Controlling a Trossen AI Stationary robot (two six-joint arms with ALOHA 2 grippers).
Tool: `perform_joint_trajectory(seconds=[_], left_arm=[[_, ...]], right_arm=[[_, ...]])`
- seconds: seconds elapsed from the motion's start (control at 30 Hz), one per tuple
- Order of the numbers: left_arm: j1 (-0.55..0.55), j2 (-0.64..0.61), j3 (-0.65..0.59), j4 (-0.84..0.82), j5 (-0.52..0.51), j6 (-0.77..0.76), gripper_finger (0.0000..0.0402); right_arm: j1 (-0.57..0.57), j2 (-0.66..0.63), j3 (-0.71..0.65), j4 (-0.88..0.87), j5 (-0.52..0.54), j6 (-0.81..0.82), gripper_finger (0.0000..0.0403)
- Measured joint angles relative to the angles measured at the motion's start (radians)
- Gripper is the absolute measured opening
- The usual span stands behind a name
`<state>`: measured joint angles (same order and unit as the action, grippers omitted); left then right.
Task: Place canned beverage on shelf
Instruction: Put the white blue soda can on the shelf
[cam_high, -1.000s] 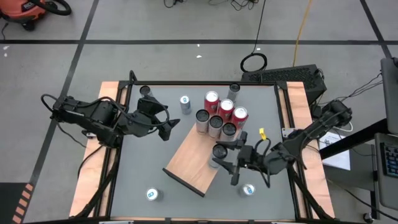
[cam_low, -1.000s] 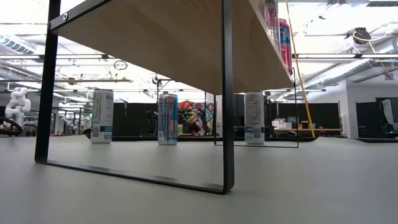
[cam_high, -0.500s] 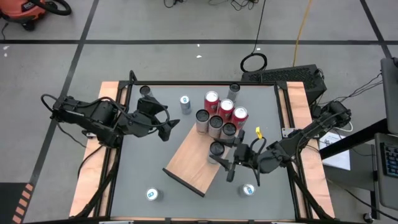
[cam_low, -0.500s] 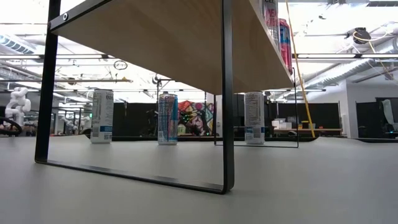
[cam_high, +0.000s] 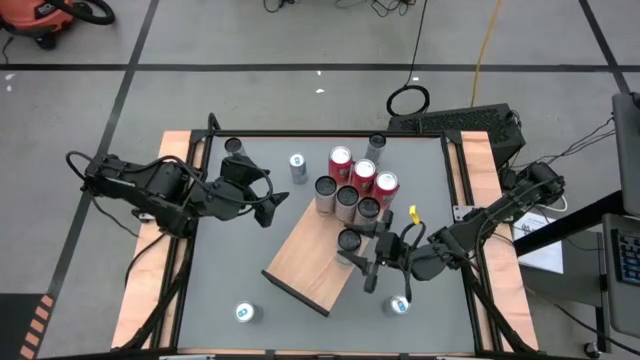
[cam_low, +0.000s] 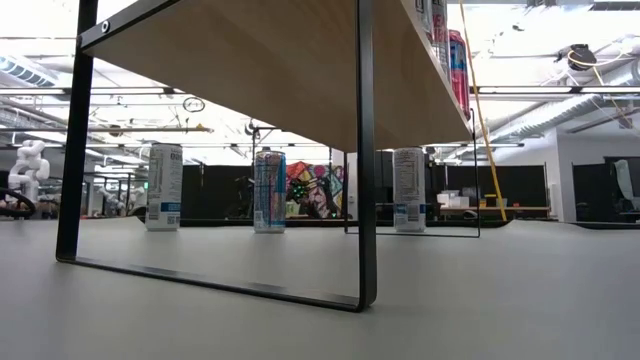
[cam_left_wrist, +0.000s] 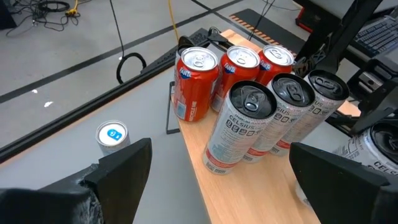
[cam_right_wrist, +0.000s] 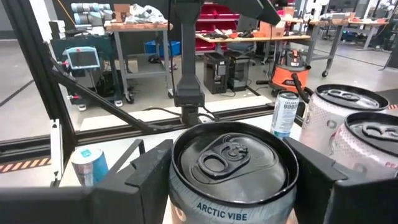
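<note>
From above, the right gripper (cam_high: 362, 262) holds a can (cam_high: 351, 241) over the shelf (cam_high: 318, 255), just near the cluster of six cans (cam_high: 352, 187). The left gripper (cam_high: 268, 199) waits with fingers wide, left of the cluster.

In the low view the shelf board is overhead, and three cans (cam_low: 268, 191) stand far on the table.

In the right wrist view, the fingers (cam_right_wrist: 149, 168) clasp the can's sides below the rim. It looks stiff, smooth and slippery, so a grip on the middle of the body seems safest.
</note>
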<state>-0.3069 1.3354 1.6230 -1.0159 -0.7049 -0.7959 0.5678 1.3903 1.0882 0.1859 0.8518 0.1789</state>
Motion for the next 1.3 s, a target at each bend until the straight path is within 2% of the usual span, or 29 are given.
perform_joint_trajectory(seconds=[0.4,0.57,1.3], left_arm=[[0.0,0.0,0.0,0.0,-0.001,0.0,0.0382],[0.0,0.0,0.0,0.0,-0.001,-0.001,0.0382],[-0.001,0.0,0.0,0.001,0.005,-0.003,0.0382]], right_arm=[[-0.006,0.017,0.0,-0.009,-0.046,0.02,0.0224],[-0.005,0.05,0.002,0.042,-0.044,0.008,0.0224],[-0.005,0.051,0.002,0.036,-0.044,-0.039,0.0224]])
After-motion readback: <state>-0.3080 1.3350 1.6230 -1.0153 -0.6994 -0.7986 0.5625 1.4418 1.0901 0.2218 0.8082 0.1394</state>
